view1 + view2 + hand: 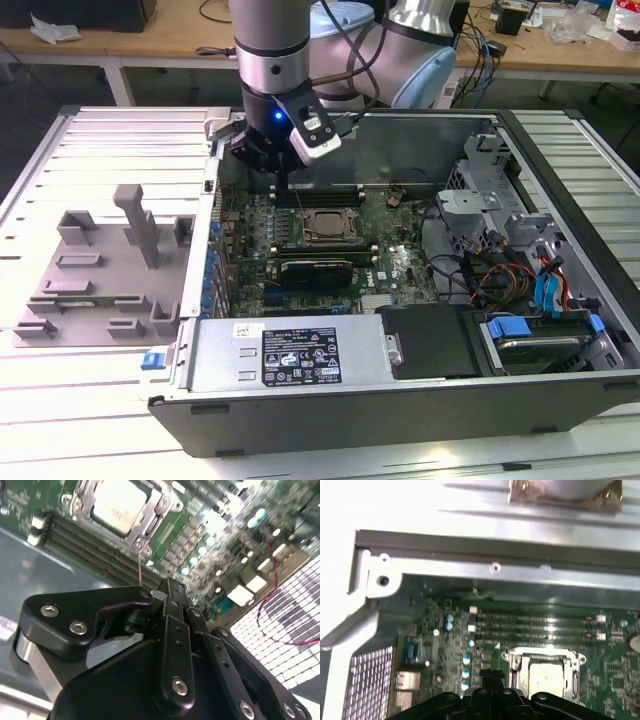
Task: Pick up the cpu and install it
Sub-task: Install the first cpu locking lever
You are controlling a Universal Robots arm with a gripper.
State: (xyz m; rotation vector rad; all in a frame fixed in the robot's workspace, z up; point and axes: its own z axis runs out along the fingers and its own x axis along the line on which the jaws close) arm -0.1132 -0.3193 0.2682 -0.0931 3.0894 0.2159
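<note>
We're inside the open grey steel computer case (400, 405). The cpu (325, 227), a small flat square chip with a silvery-grey metal top, is not in the hand at all. It lies flat on the green circuit board (405, 265), inside the square metal-edged socket frame (300, 232). In the second wrist view its pale top sits level within that frame, so we judge the pick-up and the placing done.

The black two-finger gripper (283, 178) hangs low in the case over the row of long dark memory slots (320, 196), just beside the socket on the side toward the case's far wall. It stands apart from the chip. In the second wrist view its fingers (172, 605) are drawn together at the tip, with nothing between them as far as we can see.

What's left? A thin metal wire (139, 565) rises from the socket's edge, probably the retaining lever. We can't tell whether the frame is latched down over the chip, so the locking may be outstanding.

Over on the exterior view's left, the grey moulded parts tray (90, 285) rests on the slatted table, well apart from the action.
</note>
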